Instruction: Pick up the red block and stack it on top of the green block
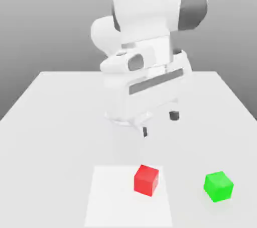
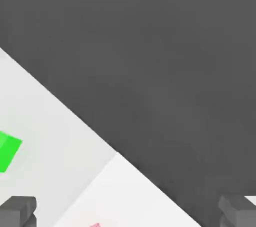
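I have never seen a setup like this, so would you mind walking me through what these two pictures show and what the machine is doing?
These are simulator renders of one robot arm, the big white body in the exterior view, which a camera off the arm takes. At the arm's lower end is a two-finger gripper; its dark fingertips stand apart, so it is open and holds nothing. It hangs above a white table. On the table lie the red block, resting on a paler square patch, and the green block, apart from it toward the exterior view's right. The other picture comes from a camera on the hand itself: the two grey shapes are the fingers, and you can see part of the green block and a sliver of the red block.
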Controlling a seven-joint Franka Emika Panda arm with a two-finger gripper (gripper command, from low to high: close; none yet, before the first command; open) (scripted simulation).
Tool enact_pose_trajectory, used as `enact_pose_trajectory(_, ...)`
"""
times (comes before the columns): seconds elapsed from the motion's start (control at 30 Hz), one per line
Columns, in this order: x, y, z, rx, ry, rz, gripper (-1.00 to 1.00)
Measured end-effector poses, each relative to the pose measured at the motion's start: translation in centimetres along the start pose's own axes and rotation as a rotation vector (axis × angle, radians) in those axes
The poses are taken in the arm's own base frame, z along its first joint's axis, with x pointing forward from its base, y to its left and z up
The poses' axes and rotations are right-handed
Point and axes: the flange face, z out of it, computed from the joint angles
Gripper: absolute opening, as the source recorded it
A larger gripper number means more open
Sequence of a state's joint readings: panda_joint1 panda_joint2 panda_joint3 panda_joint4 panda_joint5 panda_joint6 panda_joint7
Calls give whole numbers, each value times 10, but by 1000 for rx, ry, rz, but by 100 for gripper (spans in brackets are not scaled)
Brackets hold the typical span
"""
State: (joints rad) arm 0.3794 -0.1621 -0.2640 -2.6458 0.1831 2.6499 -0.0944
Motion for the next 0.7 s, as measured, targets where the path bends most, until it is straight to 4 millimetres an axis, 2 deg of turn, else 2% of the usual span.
enact_pose_trajectory(0.1, -25, 2, 43, -43, -77, -121, 0)
enact_pose_trajectory(0.2, -52, 8, 78, -92, -148, -245, 0)
enact_pose_trajectory(0.27, -60, 11, 91, -110, -167, -286, 0)
enact_pose_trajectory(0.5, -62, 16, 123, -119, -166, -305, 0)
enact_pose_trajectory(0.67, -72, 20, 153, -116, -175, -301, 0)
enact_pose_trajectory(0.7, -74, 21, 156, -115, -177, -300, -100)
